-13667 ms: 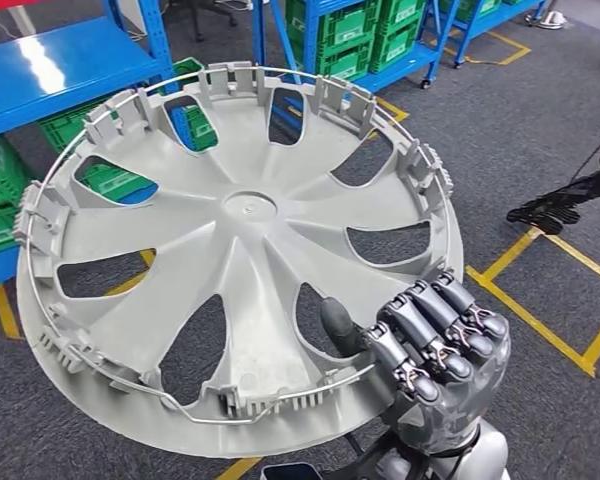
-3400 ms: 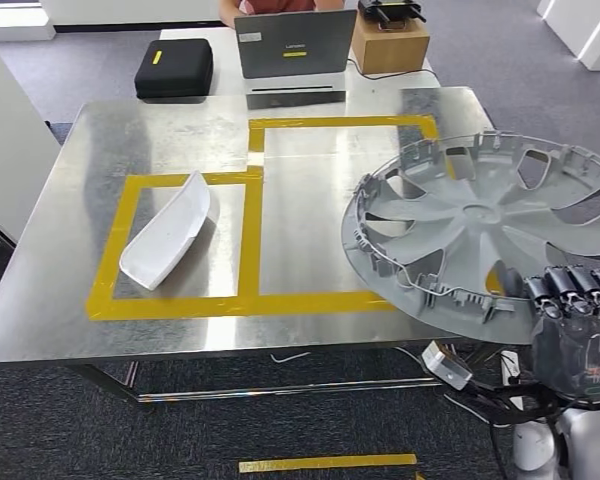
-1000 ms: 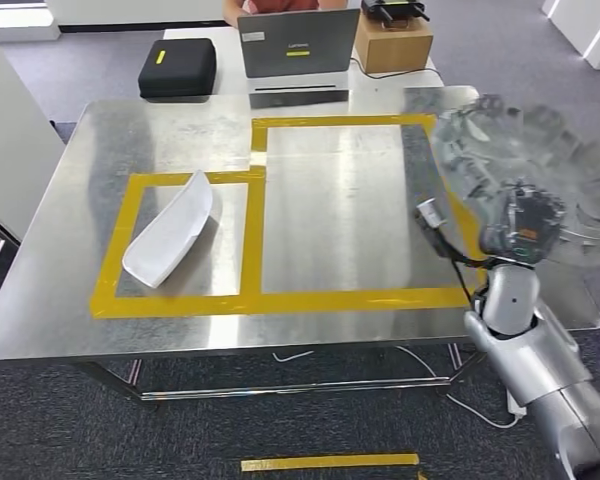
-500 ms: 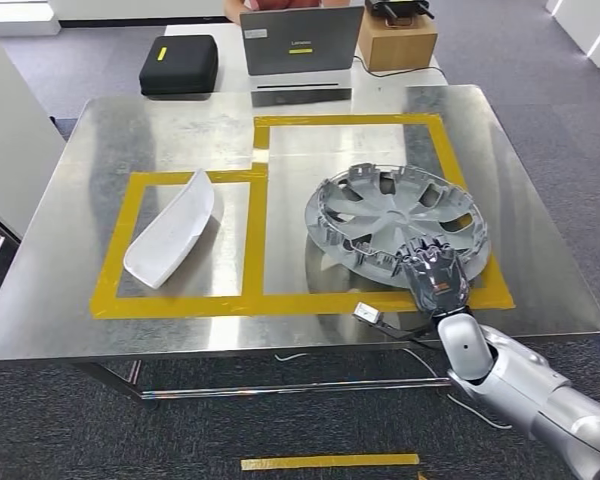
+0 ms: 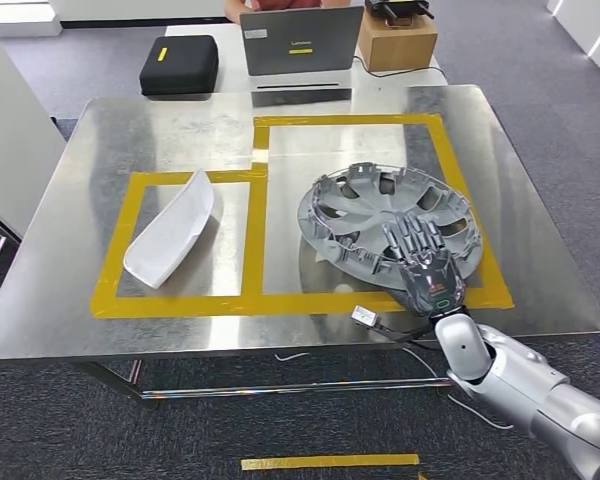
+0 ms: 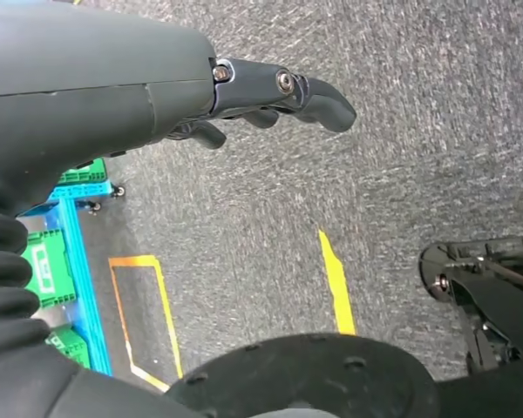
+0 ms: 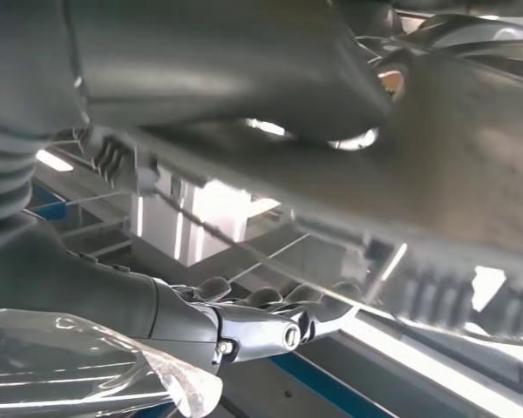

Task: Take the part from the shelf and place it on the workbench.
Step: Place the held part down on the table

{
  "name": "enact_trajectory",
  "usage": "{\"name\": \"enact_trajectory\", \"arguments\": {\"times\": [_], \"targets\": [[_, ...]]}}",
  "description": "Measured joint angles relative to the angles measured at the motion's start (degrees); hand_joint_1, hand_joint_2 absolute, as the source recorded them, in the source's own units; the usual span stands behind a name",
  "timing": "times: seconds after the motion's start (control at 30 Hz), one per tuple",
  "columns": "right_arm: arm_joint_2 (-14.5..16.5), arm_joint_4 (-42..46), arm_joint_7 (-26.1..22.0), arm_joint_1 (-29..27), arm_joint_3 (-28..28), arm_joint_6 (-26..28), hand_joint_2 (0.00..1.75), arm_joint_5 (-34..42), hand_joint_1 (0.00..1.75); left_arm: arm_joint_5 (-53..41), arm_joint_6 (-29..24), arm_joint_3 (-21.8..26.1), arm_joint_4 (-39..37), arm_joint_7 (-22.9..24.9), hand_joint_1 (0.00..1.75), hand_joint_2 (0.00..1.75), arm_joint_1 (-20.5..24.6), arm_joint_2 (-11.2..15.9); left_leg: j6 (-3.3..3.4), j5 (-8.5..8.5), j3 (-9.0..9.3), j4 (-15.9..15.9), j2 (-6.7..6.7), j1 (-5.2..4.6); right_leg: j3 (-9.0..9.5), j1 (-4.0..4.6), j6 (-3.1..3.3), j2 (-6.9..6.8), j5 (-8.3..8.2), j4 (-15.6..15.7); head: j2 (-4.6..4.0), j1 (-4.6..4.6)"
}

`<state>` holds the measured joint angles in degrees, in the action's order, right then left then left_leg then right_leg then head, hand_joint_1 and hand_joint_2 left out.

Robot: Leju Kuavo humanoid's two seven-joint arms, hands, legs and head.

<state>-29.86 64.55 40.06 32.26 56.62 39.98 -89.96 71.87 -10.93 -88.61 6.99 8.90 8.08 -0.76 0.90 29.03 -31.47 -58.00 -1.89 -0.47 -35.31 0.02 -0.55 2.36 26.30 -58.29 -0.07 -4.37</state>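
Hubcap is down on the workbench, inside face up, within the larger right-hand yellow tape rectangle, near edge by the front tape line. Looks like thin moulded plastic with a wire retaining ring round the clip tabs: I'd judge it light, fairly stiff but flexy at the rim, tabs snappable. Best hold is the rim between tabs or through a spoke opening, not the wire

Right hand lies over the near rim, fingers stretched flat across the spokes; can't tell if the thumb under the edge has let go. Left hand hangs by the floor, fingers loosely extended, holding nothing

Containers: white curved tray-like part in the left tape rectangle, nothing in it. Behind the bench, a black zip case and a cardboard box, both closed, contents unknown, beside a laptop
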Motion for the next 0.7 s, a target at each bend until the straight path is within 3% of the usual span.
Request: {"name": "enact_trajectory", "arguments": {"times": [0.3,0.5,0.7], "targets": [[0.1,0.1,0.0,0.0,0.0,0.0,0.0,0.0,0.0,0.1,0.0,0.0,0.0,0.0,0.0,0.0,-0.1,0.2,0.0,0.0,-0.01,0.0,0.0,0.0,0.0,-0.01,0.0,0.0,0.0,0.0,0.0,-0.01],[1.8,2.7,0.0,-1.5,-0.5,0.0,0.0,0.0,0.0,-0.2,0.4,0.0,0.0,0.7,0.0,0.0,-0.1,0.2,0.01,0.01,-0.07,0.0,0.01,0.0,-0.01,-0.02,-0.01,0.03,0.01,0.0,0.0,0.0],[3.9,8.0,-0.1,3.6,4.2,0.0,0.0,-0.1,0.0,-1.3,1.2,0.0,0.0,0.8,0.0,0.0,-0.1,0.2,-0.02,-0.02,-0.01,0.0,0.02,0.03,-0.02,0.02,0.0,0.07,0.0,0.0,0.01,0.01]]}}
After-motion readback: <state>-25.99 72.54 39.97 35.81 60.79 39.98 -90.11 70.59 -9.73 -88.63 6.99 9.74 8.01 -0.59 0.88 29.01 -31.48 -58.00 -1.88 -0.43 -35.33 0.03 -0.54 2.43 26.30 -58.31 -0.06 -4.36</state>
